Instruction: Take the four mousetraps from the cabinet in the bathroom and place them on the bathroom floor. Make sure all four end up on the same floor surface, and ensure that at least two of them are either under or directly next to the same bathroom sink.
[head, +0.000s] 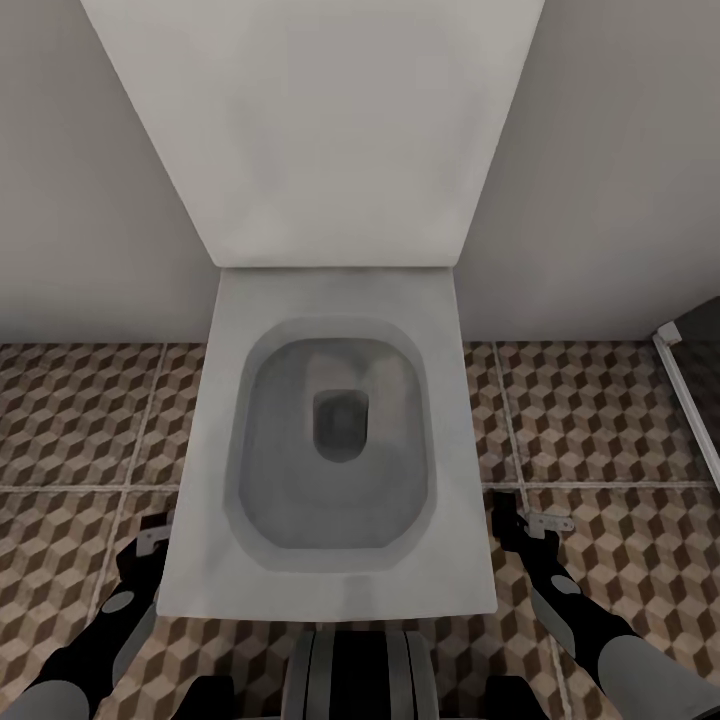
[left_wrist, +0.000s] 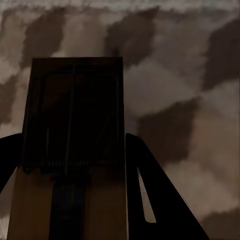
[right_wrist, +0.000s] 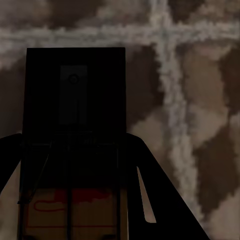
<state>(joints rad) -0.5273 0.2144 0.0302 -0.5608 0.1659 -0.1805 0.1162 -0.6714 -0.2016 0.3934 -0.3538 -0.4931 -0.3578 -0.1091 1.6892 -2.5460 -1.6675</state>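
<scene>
Head view: I face a white rectangular toilet (head: 340, 450) on cube-patterned brown-beige floor tiles (head: 600, 420); each claw, left (left_wrist: 75, 165) and right (right_wrist: 75, 165), grips a flat brown wooden mousetrap, left (left_wrist: 75, 110) and right (right_wrist: 75, 100).

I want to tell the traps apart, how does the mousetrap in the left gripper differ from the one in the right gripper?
The left mousetrap shows plain brown wood; the right mousetrap looks darker and bears red markings. Beneath the left one lies unbroken cube pattern; beneath the right one, grout lines cross. Both are flat boards with metal parts, held over the bathroom floor.

mousetrap A (left_wrist: 75, 150): brown board, in left tool | mousetrap B (right_wrist: 75, 145): in right tool | above bathroom floor (head: 600, 420)
</scene>
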